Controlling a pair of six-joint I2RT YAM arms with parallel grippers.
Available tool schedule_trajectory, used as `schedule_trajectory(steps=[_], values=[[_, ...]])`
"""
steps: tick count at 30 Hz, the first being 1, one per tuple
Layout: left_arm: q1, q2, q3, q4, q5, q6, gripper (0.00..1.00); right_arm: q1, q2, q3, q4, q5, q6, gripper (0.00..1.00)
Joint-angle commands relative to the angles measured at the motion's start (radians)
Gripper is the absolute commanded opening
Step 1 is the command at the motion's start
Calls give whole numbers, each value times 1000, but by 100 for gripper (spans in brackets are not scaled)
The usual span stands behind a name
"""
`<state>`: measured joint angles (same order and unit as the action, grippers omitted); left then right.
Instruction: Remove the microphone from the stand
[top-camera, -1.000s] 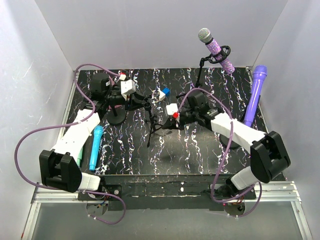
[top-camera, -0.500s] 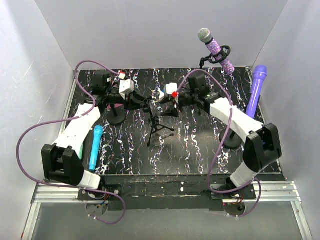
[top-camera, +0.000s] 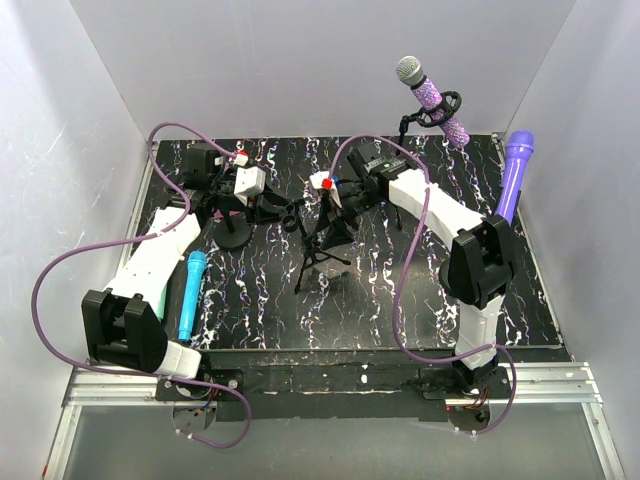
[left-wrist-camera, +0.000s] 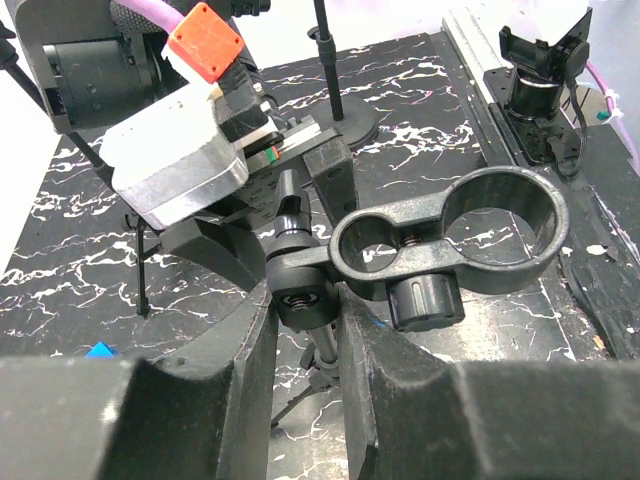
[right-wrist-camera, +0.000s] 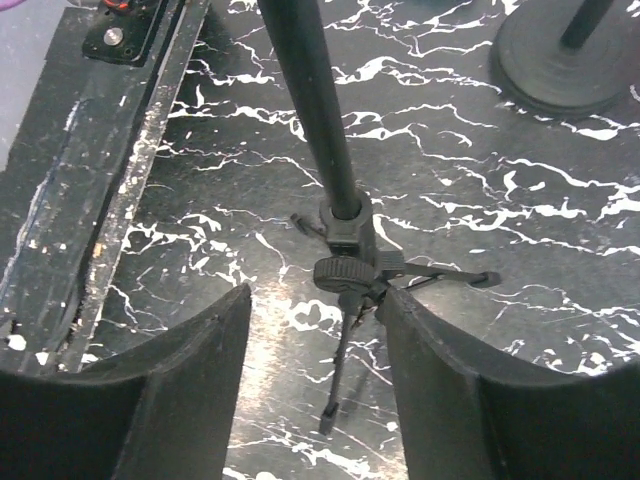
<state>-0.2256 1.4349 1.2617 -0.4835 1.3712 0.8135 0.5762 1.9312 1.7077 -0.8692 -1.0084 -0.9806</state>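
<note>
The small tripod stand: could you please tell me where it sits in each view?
Top external: tripod stand at table centre.
Left wrist: tripod stand at centre, its empty clip ring reaching right.
Right wrist: tripod stand from top centre down to middle.
Shared landmark: white-veined black tabletop.

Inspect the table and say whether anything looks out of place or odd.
A microphone is off its stand: the blue microphone lies flat beside the left arm, while the purple microphone is held up on a stand by the right wall. The small tripod stand has an empty clip, its neck pinched by the left gripper.
</note>
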Motion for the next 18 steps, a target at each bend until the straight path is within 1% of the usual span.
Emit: schedule_trajectory(steps=[1,4,9,11,14,16,18], values=[[-4,-22,-5,-78,-30,47,0,14,-3,43,-82,-7,-23,59],[-6,-21,-4,-79,-35,49,0,17,3,30,-51,-12,32,57],[-6,-24,-8,-78,-40,50,0,22,-17,-14,77,-9,183,56],[-4,-25,-12,-79,-40,50,0,22,-17,-19,105,-7,209,54],[-6,-27,-13,-79,-41,52,0,24,-8,-14,105,-1,220,53],[-8,-22,-10,-79,-43,53,0,25,-3,-13,102,2,221,47],[-6,-21,-8,-79,-46,53,0,25,-3,-11,95,4,211,35]])
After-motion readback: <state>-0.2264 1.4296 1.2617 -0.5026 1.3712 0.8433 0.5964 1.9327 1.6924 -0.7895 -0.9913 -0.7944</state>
